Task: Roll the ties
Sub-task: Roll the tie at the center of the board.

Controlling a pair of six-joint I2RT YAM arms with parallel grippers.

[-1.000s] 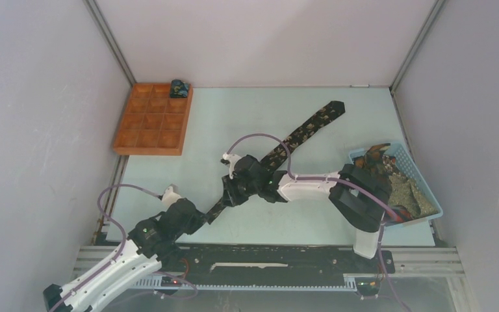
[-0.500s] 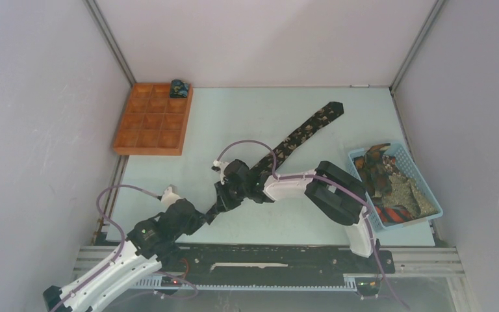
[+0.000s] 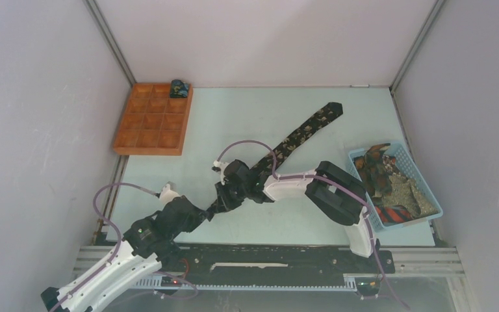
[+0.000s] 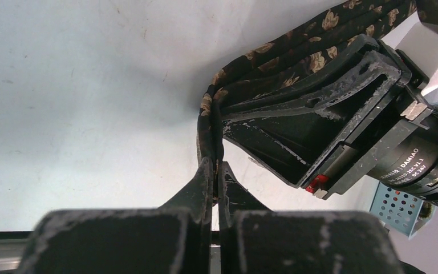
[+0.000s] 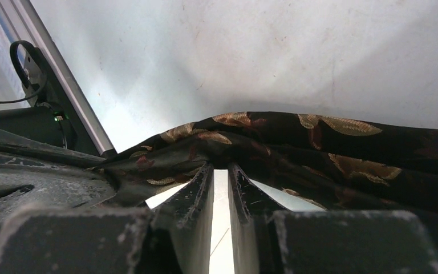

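The big pale tabletop (image 3: 234,123) has one long black tie (image 3: 305,133) with tan leaves lying flat on it. The tie starts in the left claw (image 4: 215,165) and runs far away from it, up and to the right. The left claw is squeezed tight on the thin end of the tie. The right claw (image 5: 219,166) is just past the left claw along the tie. Its two fingers are almost together, and the cloth bunches at their tips, so it seems to pinch the tie too. I think the rolling is only beginning, because nearly all of the tie is flat and I see no roll yet. Next, the thin end needs to be turned over on itself, one small turn at a time. The cloth must be kept straight so the roll stays neat. There is one orange tray (image 3: 144,144), far off to the left of the left claw. There is one blue basket (image 3: 399,147), off to the right of the right claw. The basket holds a heap of ties (image 3: 396,188), too tangled to count. One small rolled tie (image 3: 180,88) sits in the tray's far right corner box. There are two claws.
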